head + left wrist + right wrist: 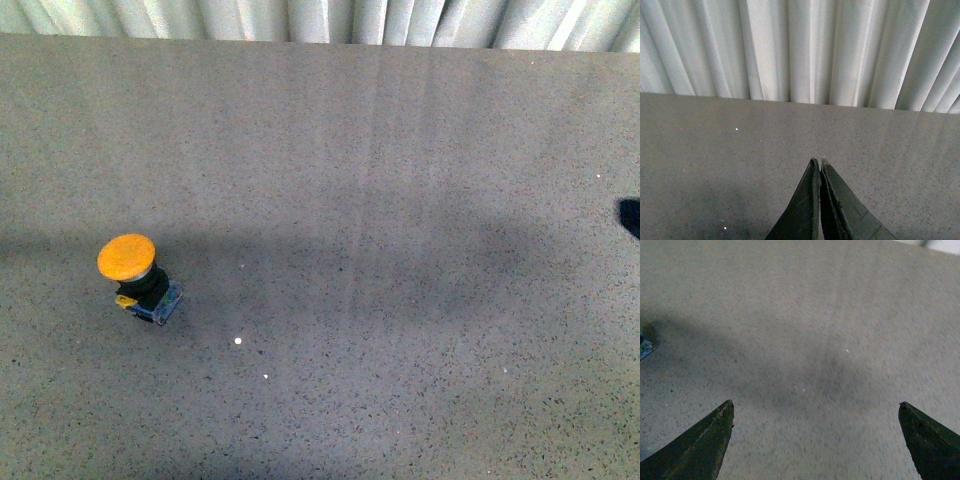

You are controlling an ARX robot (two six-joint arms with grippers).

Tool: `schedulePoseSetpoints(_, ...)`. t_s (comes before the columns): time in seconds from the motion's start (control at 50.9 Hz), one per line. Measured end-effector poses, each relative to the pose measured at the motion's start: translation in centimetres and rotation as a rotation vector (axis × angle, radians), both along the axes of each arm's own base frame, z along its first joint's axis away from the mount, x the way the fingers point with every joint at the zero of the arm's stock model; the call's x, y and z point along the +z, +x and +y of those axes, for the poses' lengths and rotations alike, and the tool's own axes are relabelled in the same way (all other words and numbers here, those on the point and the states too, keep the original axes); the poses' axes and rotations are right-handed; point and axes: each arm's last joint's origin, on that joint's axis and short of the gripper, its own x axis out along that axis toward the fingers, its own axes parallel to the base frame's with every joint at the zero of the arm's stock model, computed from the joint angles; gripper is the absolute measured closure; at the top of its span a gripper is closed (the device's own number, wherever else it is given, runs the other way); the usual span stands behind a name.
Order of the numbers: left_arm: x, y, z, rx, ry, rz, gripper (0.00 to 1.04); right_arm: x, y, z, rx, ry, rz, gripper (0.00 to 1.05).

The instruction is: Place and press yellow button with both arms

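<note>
Grey speckled table (400, 180), with the yellow button (138, 277) at its near left.
A pale pleated curtain (300, 20) hangs behind the far edge, and a dark shape (630, 216) at the right edge is too cut off to name. The left gripper (818, 161) hovers low facing the curtain, its flat black tapered fingers pressed together. The right gripper (815, 403) tilts down at the tabletop, fingers spread wide. The button has a round orange-yellow cap, a black body and a bluish clear base.

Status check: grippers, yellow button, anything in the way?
Left gripper shut, empty. Right gripper open, empty. Yellow button on table, untouched. No obstacles seen.
</note>
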Motion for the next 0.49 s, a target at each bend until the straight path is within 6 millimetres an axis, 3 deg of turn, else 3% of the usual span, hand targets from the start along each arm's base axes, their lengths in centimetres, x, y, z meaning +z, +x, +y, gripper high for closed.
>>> schedulePoseSetpoints(0.216,-0.4,-1.1,0.0,0.000,0.001,0.001,1.03,-0.7,5.5,4.0,0.216,-0.087,-0.009,0.09)
schedulePoseSetpoints(0.334,-1.1,-1.8,0.0,0.000,0.001,-0.016,1.03,-1.2,8.9,7.7,0.370,-0.116,-0.013,0.09)
schedulePoseSetpoints(0.491,-1.3,-2.5,0.0,0.000,0.001,-0.007,1.03,-2.0,11.5,12.3,0.509,-0.115,0.000,0.09)
